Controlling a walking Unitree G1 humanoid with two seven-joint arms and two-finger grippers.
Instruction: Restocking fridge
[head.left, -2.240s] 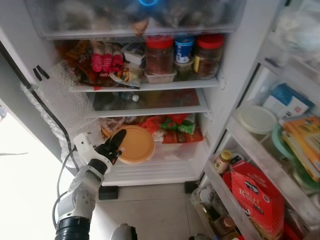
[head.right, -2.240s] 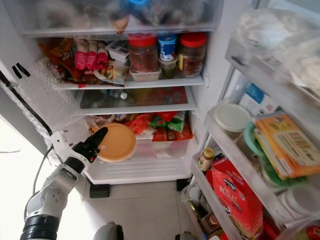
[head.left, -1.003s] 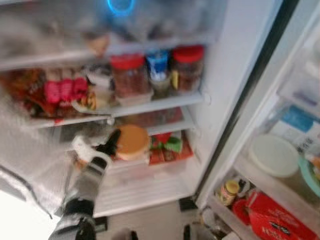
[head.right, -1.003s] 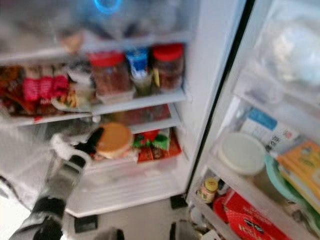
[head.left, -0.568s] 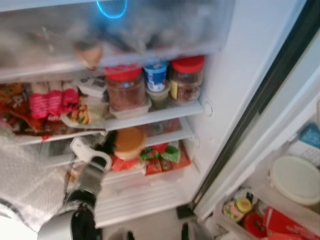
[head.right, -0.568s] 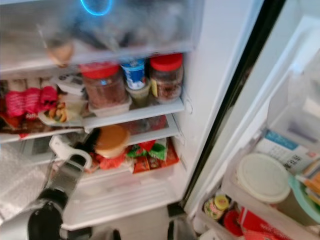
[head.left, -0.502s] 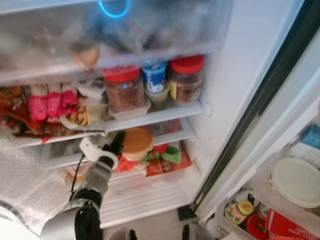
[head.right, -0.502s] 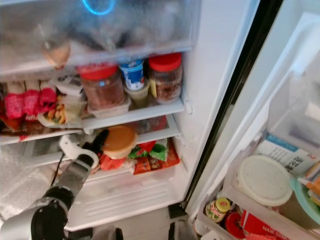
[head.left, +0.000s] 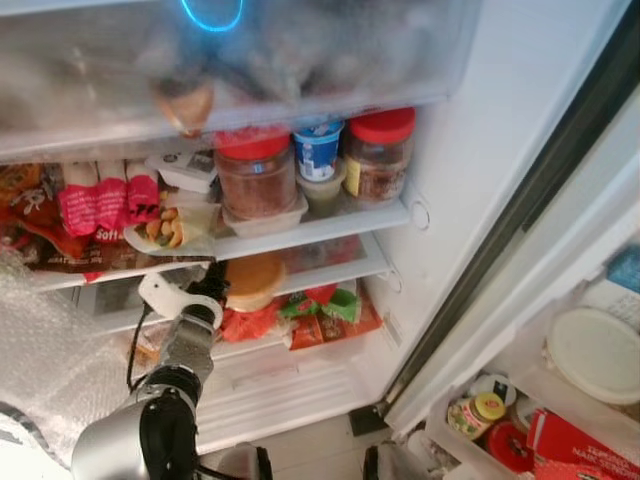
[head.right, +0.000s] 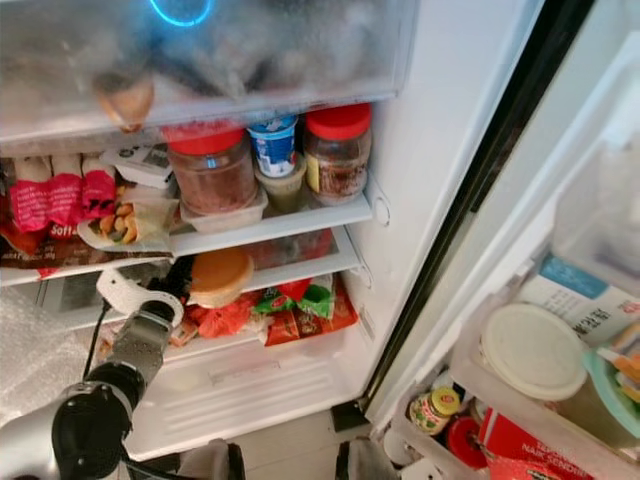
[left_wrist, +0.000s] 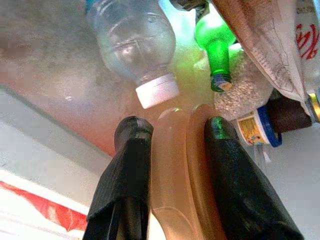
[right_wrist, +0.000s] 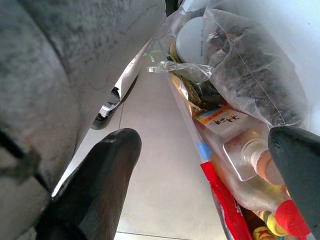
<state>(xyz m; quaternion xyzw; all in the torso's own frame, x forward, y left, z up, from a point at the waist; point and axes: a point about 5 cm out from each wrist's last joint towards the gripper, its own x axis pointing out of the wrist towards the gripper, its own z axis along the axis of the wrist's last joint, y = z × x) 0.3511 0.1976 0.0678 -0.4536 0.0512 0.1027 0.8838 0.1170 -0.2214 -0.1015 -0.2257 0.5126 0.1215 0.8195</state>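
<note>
The left claw (head.left: 222, 283) reaches into the open fridge at the level of the narrow glass shelf (head.left: 330, 270) below the jar shelf. Its two black fingers (left_wrist: 131, 165) are pinched on an orange lidded container (head.left: 254, 280), one finger on each side, as the left wrist view shows. The container is held tilted at the front left of that shelf, above the red and green snack packets (head.left: 325, 310) lying on the drawer top.

In the left wrist view, a clear plastic bottle (left_wrist: 135, 45) with a white cap and a green bottle (left_wrist: 215, 55) lie just beyond the container.

On the shelf above stand two red-lidded jars (head.left: 258, 172), a blue-topped cup (head.left: 318, 150) between them, and pink packets (head.left: 105, 205) to the left.

The right claw (right_wrist: 200, 170) is spread wide, pointing toward the floor (right_wrist: 155, 165) beside bagged items and bottles in the door rack (right_wrist: 240, 150). The door shelf holds a round white lid (head.left: 598, 352).
</note>
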